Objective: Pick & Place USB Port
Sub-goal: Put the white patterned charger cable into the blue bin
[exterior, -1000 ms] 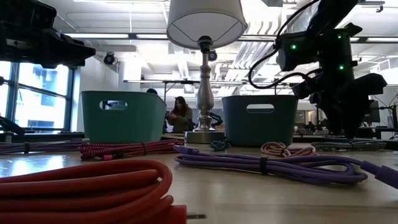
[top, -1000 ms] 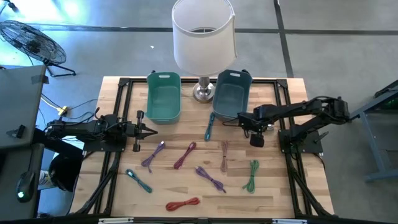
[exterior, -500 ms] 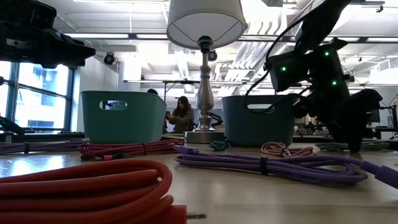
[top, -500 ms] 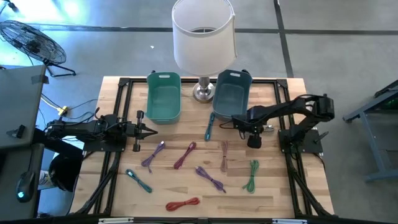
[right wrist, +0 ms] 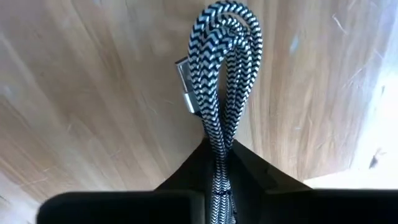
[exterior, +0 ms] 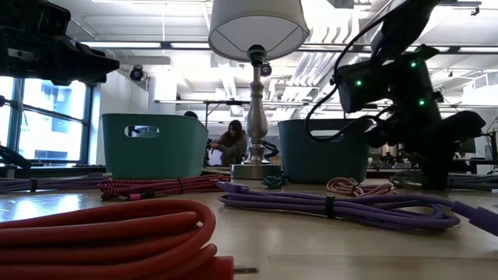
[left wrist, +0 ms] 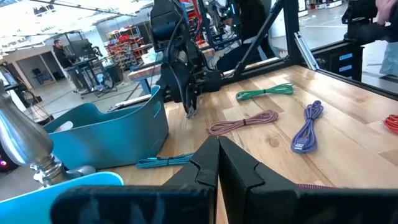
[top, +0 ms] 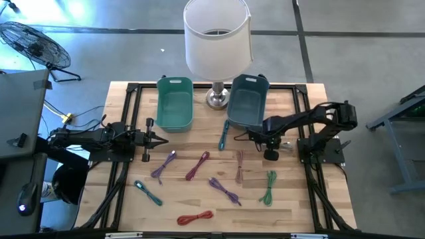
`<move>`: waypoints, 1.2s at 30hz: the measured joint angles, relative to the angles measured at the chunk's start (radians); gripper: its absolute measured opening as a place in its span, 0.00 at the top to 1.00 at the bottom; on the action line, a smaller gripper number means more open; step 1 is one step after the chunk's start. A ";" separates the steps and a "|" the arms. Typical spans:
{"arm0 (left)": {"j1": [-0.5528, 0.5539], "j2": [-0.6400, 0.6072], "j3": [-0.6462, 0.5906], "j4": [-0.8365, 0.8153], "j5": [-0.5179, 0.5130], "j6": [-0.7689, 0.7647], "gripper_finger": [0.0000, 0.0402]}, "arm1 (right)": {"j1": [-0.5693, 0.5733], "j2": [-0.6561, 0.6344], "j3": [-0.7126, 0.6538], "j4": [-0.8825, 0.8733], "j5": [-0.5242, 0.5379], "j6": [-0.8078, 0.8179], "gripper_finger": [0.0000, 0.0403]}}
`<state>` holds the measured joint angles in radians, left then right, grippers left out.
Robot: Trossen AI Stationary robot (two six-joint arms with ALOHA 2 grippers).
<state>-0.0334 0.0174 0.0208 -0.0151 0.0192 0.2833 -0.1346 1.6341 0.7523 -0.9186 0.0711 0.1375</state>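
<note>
Table top (top: 292, 199): pale wood planks, matt, visible grain, faint scratches. Black-and-white cable (right wrist: 222, 74): woven braid, rough texture, bright metal plug. Purple cable (exterior: 342, 208) and red cable (exterior: 101, 233), both nearer than the lamp: smooth sheaths. Lamp stem (exterior: 255, 117): polished metal, glossy. Lampshade (top: 217, 36): white matt fabric. Two bins (top: 175, 103) beside lamp: smooth teal plastic.

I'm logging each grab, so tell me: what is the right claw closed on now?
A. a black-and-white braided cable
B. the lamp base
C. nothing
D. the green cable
A: the right wrist view shows the right claw pinched shut on a black-and-white braided cable above the wooden table.
</note>
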 joint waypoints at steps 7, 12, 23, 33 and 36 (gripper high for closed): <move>0.000 0.000 0.000 0.000 0.000 0.000 0.99 | 0.081 -0.073 0.001 -0.046 0.001 0.091 0.98; 0.000 0.000 0.000 0.000 -0.001 0.000 0.99 | 0.174 -0.153 0.066 -0.126 0.040 0.203 0.98; 0.000 0.000 -0.001 0.008 -0.020 -0.098 0.99 | 0.438 -0.260 0.289 -0.180 0.284 0.443 0.98; 0.000 0.000 0.000 0.006 -0.006 -0.044 0.99 | 0.350 -0.261 0.399 0.043 0.747 0.329 0.98; 0.000 0.000 0.000 0.005 -0.006 -0.013 0.99 | 0.246 -0.260 0.399 0.135 0.801 0.297 0.98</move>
<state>-0.0330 0.0174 0.0204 -0.0101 0.0128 0.2707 0.1113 1.3737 1.1511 -0.7838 0.8718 0.4347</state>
